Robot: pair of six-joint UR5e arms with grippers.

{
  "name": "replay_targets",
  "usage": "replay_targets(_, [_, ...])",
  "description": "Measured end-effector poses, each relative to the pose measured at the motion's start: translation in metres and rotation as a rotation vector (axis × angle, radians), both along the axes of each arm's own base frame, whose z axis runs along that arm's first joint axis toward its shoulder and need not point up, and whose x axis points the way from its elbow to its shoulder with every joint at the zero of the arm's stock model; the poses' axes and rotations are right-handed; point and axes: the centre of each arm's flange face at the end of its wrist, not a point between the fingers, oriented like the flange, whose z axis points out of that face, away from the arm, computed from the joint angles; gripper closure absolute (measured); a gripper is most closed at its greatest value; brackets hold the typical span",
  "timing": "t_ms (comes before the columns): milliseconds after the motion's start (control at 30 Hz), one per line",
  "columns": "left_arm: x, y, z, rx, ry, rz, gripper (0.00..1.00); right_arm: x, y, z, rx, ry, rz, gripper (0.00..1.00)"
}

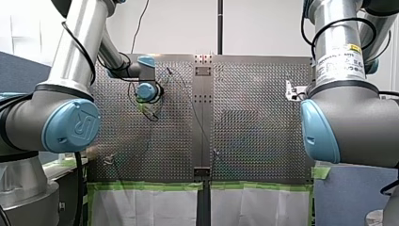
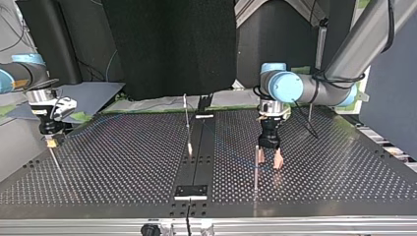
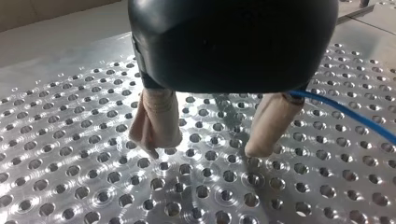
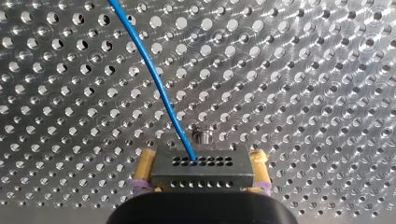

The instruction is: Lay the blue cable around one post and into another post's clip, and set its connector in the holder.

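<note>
1. Front view: bright, even; the silver perforated metal table (image 1: 254, 117) carries soft sheen.
2. Top view: dim, black backdrop (image 2: 167, 44); faint table reflections.
3. Left wrist view: my left gripper (image 3: 208, 147) shadows the table between its beige fingers (image 3: 156, 121).
4. Right wrist view: bright; glints ring every hole (image 4: 182, 22).

one blue cable (image 4: 159, 79), one connector (image 4: 201, 173), several posts (image 3: 205, 150) (image 4: 203, 155)

Shiny perforated metal table (image 4: 303, 70), glossy blue cable (image 4: 154, 79)

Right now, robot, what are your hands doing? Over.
Left gripper open, cable beside it. Right gripper shut on connector. Post near left gripper.
</note>
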Motion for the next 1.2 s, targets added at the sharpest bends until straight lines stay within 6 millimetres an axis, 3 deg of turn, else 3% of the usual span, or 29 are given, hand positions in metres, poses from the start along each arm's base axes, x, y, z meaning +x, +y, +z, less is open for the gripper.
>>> replay_targets(67, [0.0,0.0,0.0001,0.0,0.0,0.0,0.0,0.0,0.0001,0.0001,0.0,0.001,0.0,0.95])
replay_targets(100, [0.0,0.0,0.0,0.0,0.0,0.0,0.0,0.0,0.0001,0.0002,-0.001,0.001,0.0,0.18])
replay_targets(133, [0.0,0.0001,0.0001,0.0,0.0,0.0,0.0,0.0,0.0,0.0003,-0.001,0.001,0.0,0.18])
replay_targets(167, [0.0,0.0001,0.0001,0.0,0.0,0.0,0.0,0.0,-0.0002,0.0012,-0.003,0.002,0.0,0.0])
replay_targets(1200, [-0.0015,0.0003,-0.0008,0.014,0.014,0.002,0.0,0.006,0.0016,0.0005,0.002,-0.001,0.006,0.0])
